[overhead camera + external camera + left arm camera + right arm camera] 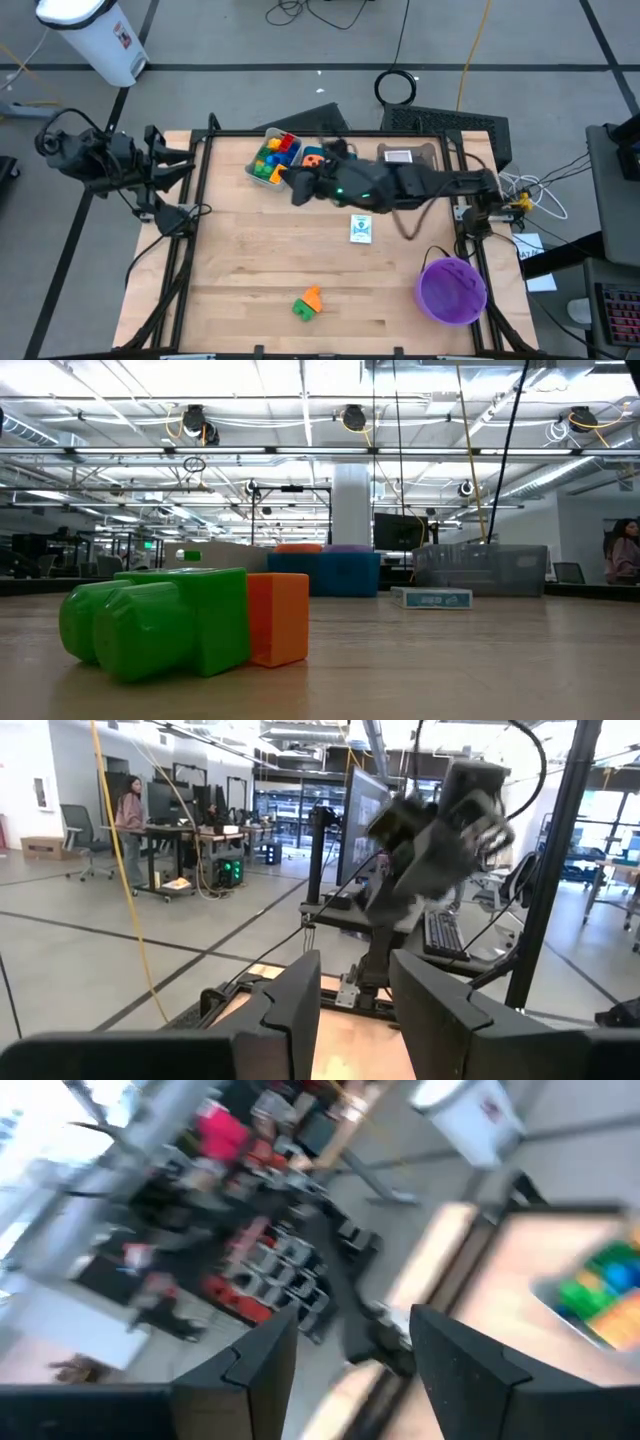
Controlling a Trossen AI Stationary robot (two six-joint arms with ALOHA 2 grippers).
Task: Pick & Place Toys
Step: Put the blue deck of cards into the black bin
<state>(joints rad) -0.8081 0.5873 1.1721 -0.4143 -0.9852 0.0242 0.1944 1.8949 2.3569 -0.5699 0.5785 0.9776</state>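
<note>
Table (260, 270): a pale wooden top inside a dark frame, seen from above.
Right arm (420, 185): reaches across the far part of the table toward the tray of bricks.
Right hand (300, 188): hangs just beside the tray; its wrist view shows the two fingers apart with nothing between them.
Left arm (100, 160): waits off the table's left edge.
Left hand (190, 160): at the far left corner, fingers parted with only a gap between them, holding nothing.
Bin (95, 35): white, on the floor beyond the left corner; it bears a small label too small to read.
Purple bowl (452, 290): round, near the right front corner.
Grey tray (272, 158): at the far edge, filled with red, blue, green and yellow bricks.
Dark tray (410, 157): to the right, partly hidden by the right arm.
Picture card (360, 229): flat and white, in mid-table; its print cannot be read.
Green brick (302, 308): near the front edge, touching the orange brick (313, 296).
</note>
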